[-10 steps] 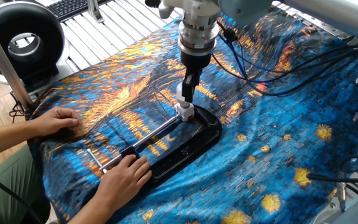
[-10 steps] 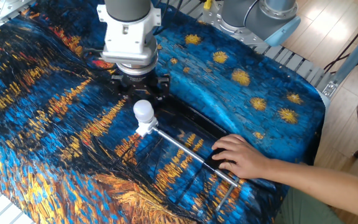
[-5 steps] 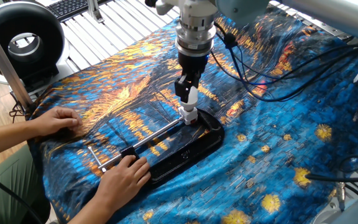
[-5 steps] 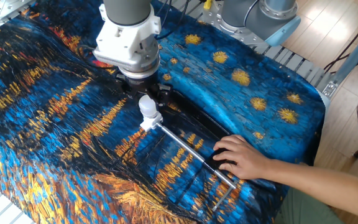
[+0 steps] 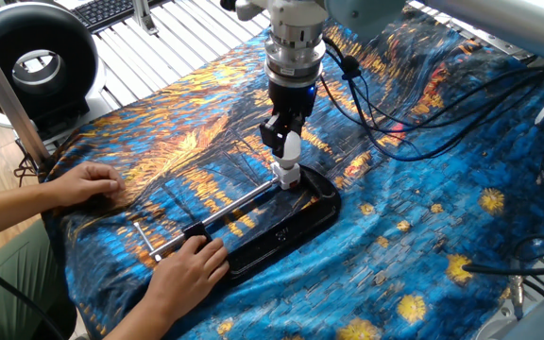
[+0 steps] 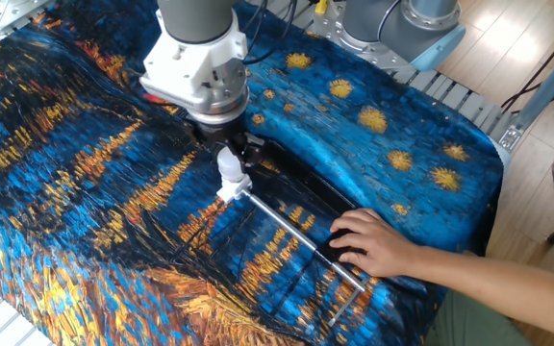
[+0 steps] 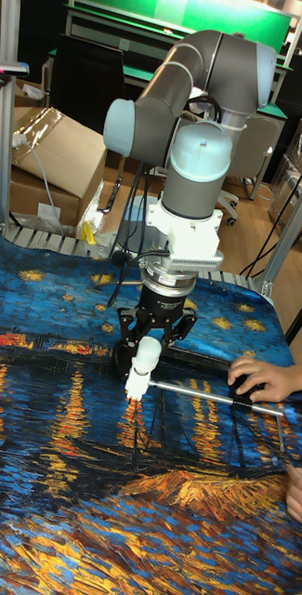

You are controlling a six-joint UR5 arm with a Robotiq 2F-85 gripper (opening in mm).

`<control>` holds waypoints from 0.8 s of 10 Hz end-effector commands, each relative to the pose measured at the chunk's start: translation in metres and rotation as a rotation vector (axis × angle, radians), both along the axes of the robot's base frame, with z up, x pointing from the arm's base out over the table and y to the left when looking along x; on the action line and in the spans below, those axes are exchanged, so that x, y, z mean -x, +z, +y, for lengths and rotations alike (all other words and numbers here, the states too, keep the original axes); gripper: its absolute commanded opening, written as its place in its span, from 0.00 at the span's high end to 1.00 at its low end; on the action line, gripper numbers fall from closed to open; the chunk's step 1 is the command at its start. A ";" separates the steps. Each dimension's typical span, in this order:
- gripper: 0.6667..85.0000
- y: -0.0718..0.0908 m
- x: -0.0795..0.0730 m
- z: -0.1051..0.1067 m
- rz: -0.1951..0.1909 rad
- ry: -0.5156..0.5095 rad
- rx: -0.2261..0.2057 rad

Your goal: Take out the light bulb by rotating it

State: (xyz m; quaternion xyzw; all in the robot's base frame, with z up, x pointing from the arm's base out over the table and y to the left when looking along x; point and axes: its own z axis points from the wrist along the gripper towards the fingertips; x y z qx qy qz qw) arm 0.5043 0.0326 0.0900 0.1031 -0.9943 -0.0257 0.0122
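Your tabletop wears a blue and orange painted cloth (image 5: 423, 198), with a black tray (image 5: 296, 227) lying on it. A person's hand (image 5: 189, 269) presses the tray's near end beside a metal rod (image 5: 239, 203). Your jaws, pointing straight down, are clamped around the light bulb (image 6: 228, 165), which sits upright between them, its neck in the white socket (image 5: 289, 176) at the rod's far end.

A starry blue-and-orange cloth (image 5: 423, 217) covered the bench, wood floor (image 6: 537, 58) lay beyond, and cardboard boxes (image 7: 53, 153) stood behind.
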 end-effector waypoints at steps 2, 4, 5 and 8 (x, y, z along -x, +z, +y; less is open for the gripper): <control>0.44 0.000 -0.001 0.002 0.001 -0.054 -0.009; 0.48 0.000 -0.003 -0.001 -0.005 -0.055 0.000; 0.51 0.000 -0.004 -0.004 -0.012 -0.049 0.011; 0.61 0.002 -0.010 -0.004 -0.042 0.029 0.015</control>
